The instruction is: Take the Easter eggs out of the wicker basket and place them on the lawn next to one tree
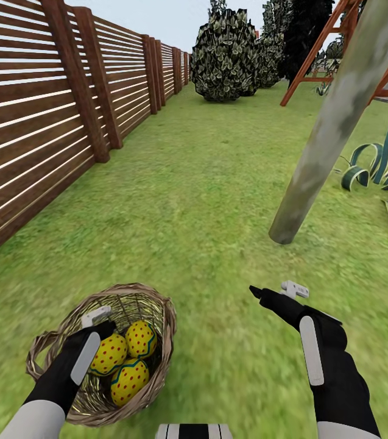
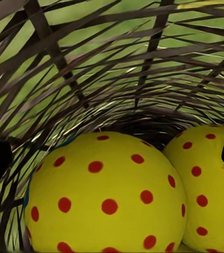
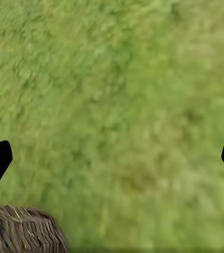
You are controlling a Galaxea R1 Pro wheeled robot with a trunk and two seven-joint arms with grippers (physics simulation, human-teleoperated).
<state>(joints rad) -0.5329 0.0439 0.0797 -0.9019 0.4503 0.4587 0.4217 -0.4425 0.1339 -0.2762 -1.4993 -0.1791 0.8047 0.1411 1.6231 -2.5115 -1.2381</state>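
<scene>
Left gripper (image 1: 99,322), jaws spread, reaches into the wicker basket (image 1: 157,305) on the lawn (image 1: 206,201); three Easter eggs (image 1: 130,360) lie in the basket just beside its fingertips; right gripper (image 1: 276,291), open and empty, hovers over grass; the tree (image 1: 315,158) trunk stands just beyond it.

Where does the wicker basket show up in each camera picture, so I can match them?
Head view: wicker basket at lower left on the lawn, left gripper reaching into it.
Left wrist view: its woven wall behind two Easter eggs.
Right wrist view: its rim in a corner.
Shared landmark: the tan weave.
</scene>
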